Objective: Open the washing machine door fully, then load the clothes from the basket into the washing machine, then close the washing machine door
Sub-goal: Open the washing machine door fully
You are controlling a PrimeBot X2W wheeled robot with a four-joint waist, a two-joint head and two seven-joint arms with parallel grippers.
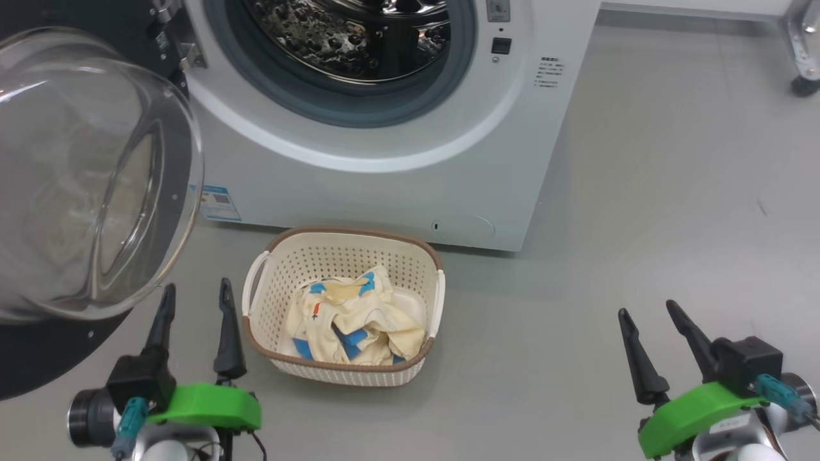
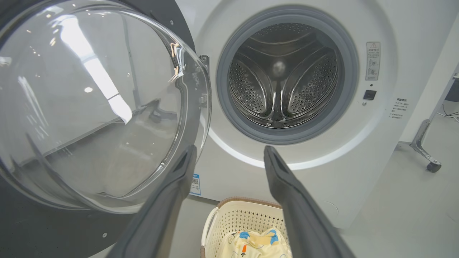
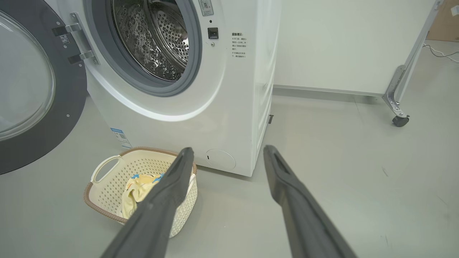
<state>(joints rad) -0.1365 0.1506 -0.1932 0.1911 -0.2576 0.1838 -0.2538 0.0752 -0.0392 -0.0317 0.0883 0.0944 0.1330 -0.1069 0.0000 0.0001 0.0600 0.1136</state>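
The white washing machine (image 1: 410, 186) stands ahead with its steel drum (image 2: 283, 79) showing. Its door (image 1: 83, 179), a black rim round a clear glass bowl, is swung out wide to the left. On the floor in front sits the cream basket (image 1: 410, 269) with pale yellow and blue clothes (image 1: 352, 320) crumpled inside. My left gripper (image 1: 195, 298) hovers open just left of the basket, below the door's glass, holding nothing. My right gripper (image 1: 647, 308) is open and empty over bare floor, well right of the basket.
A metal frame leg on a black caster (image 3: 400, 120) stands to the right of the machine, near a white wall (image 3: 344, 43). Grey floor (image 1: 672, 224) stretches open on the right side. A blue sticker (image 1: 219, 203) marks the machine's lower left corner.
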